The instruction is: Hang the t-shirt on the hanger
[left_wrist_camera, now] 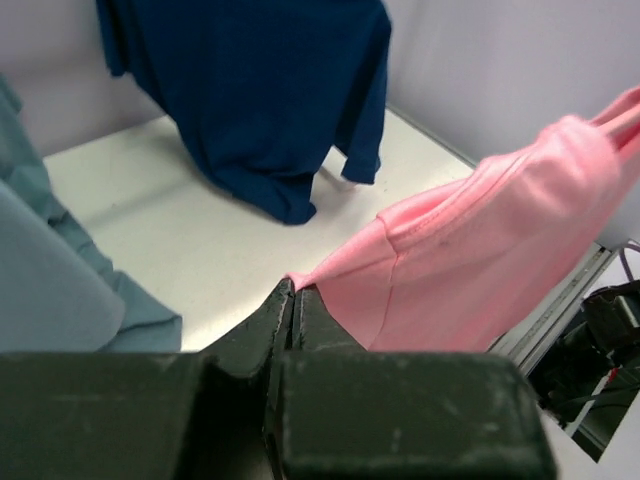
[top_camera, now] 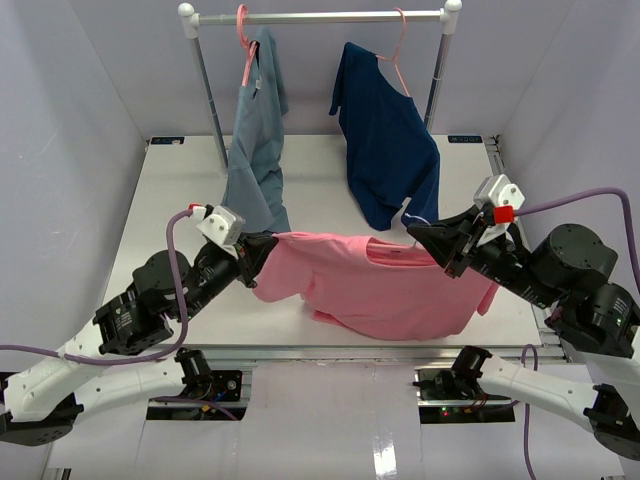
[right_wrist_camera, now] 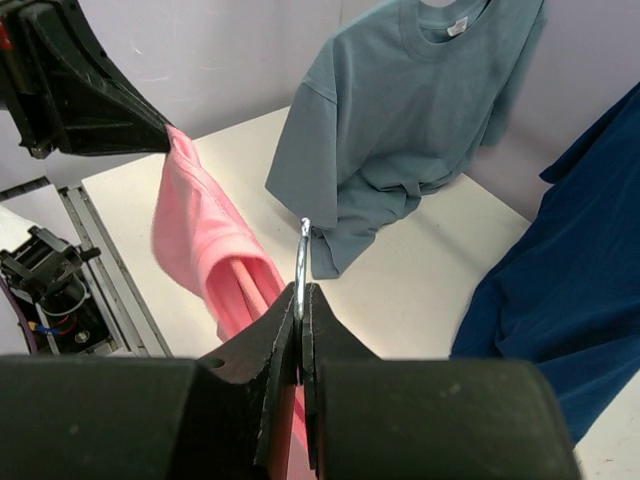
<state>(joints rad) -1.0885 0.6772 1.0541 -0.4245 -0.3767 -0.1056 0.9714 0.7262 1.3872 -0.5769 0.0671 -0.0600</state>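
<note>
T-shirt [top_camera: 380, 285]: salmon-pink, stretched across the near half of the table [top_camera: 330, 175] between the two grippers, collar toward the right one, body sagging below.
Hanger [right_wrist_camera: 302, 250]: its thin metal hook stands up between the right fingers; a pink arm runs under the pink cloth in the right wrist view.
Left gripper [top_camera: 262, 258]: fingers closed tight on a fold at the t-shirt's edge.
Right gripper [top_camera: 425, 236]: fingers pinched narrow on the hook.
Behind, left: grey-blue shirt [top_camera: 255, 150] hangs from the rail [top_camera: 320, 17] on the left rail hanger [top_camera: 243, 30], its hem down just behind the left gripper.
Behind, right: navy shirt [top_camera: 385, 150] hangs on the right rail hanger [top_camera: 400, 45] — its lower hem just behind the t-shirt's collar, near the right gripper.
Open space: the hanging shirts leave a gap between them, up to the middle of the rail.
Count: three shirts; three hangers — two on the rail, one held; one rail; two arms.
</note>
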